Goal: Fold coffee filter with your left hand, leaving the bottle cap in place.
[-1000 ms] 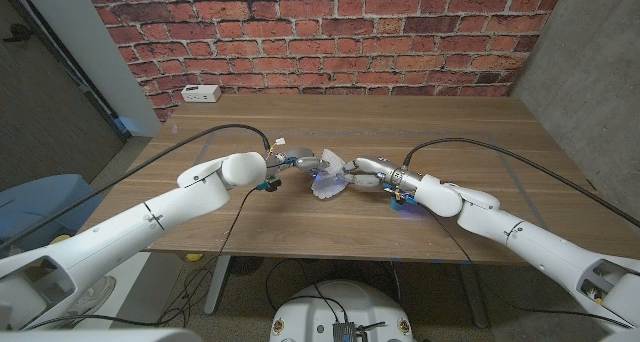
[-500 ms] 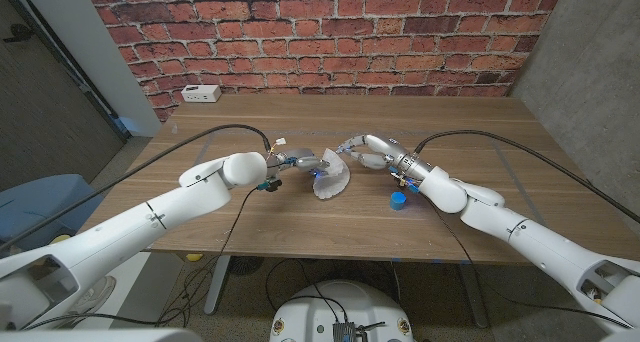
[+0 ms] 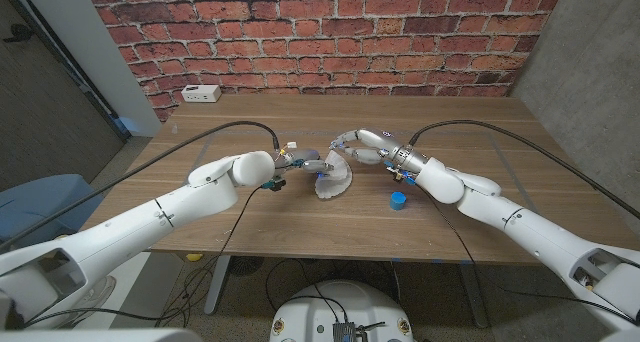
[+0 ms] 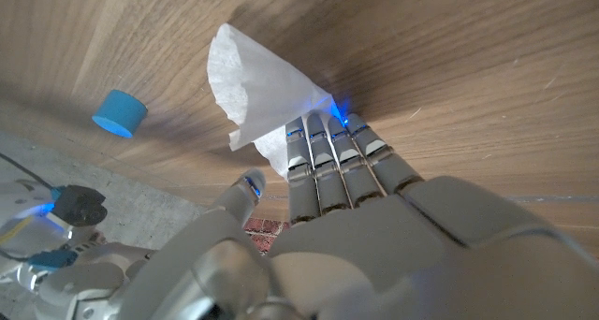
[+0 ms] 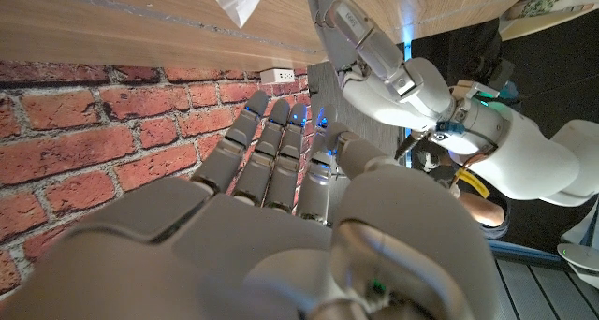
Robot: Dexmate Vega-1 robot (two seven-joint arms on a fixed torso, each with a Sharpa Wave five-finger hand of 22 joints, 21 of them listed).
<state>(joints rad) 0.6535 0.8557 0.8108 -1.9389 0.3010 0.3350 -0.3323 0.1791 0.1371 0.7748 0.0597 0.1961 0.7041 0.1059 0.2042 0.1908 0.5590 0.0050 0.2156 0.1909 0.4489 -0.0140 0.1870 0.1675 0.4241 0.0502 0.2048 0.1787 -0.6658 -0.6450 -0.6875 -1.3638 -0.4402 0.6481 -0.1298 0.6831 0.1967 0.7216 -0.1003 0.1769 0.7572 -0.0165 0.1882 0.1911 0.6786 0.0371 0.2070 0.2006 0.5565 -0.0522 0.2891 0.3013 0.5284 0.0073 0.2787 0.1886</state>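
Left hand [image 3: 311,165] presses fingertips [image 4: 323,133] onto near edge of filter [image 3: 331,178], fingers straight and together, pinning not gripping. Filter: white, thin, crinkled, part folded into a fan, long axis running front to back, lying mid-table [image 3: 470,132]. Right hand [image 3: 362,145] lifted, loosely curled, holding nothing

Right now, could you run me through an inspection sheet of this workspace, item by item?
Surface: wooden table, bare grain.
Job's things: white coffee filter lying partly folded at mid-table; blue bottle cap standing apart from it.
Clutter: small white box at the far edge.
Hands: left hand with fingers pressed on the filter's edge; right hand raised beside the filter, holding nothing.
Cables: black cable along each arm.
Surroundings: red brick wall behind the table.
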